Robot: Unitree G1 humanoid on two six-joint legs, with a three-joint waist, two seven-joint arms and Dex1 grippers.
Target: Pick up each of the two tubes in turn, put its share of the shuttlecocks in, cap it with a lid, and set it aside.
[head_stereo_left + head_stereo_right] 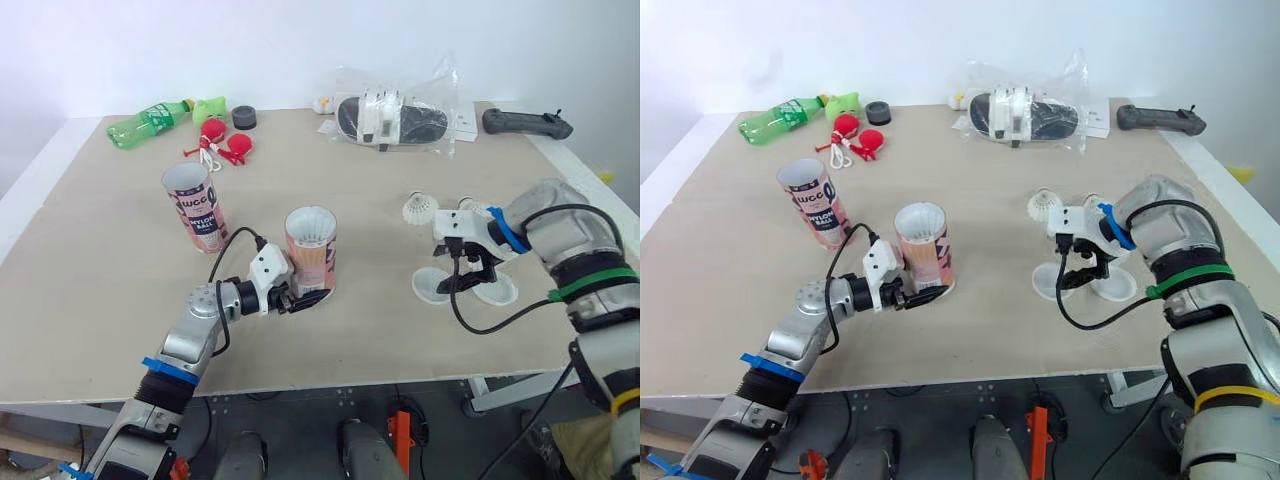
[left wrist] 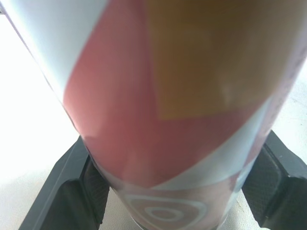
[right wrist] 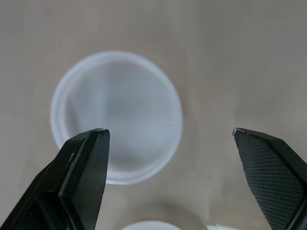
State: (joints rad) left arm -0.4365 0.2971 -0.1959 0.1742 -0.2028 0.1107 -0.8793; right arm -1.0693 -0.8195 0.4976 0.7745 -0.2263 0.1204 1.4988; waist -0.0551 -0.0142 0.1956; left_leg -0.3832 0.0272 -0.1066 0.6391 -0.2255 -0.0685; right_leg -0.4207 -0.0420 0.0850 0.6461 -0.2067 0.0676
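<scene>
My left claw (image 1: 300, 298) grips the pink tube (image 1: 312, 250) low, in the table's (image 1: 100, 300) front half; my right claw (image 3: 169, 131) gapes wide above a lid (image 3: 117, 115), likely thin and slippery, best pinched across its rim.

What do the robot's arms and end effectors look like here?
Both arms are silver-grey with white wrist housings and looping black cables. The left arm has a blue band; the right arm has blue, green and yellow bands. The left end effector and right end effector each have two black fingers with cross-hatched pads.
</scene>
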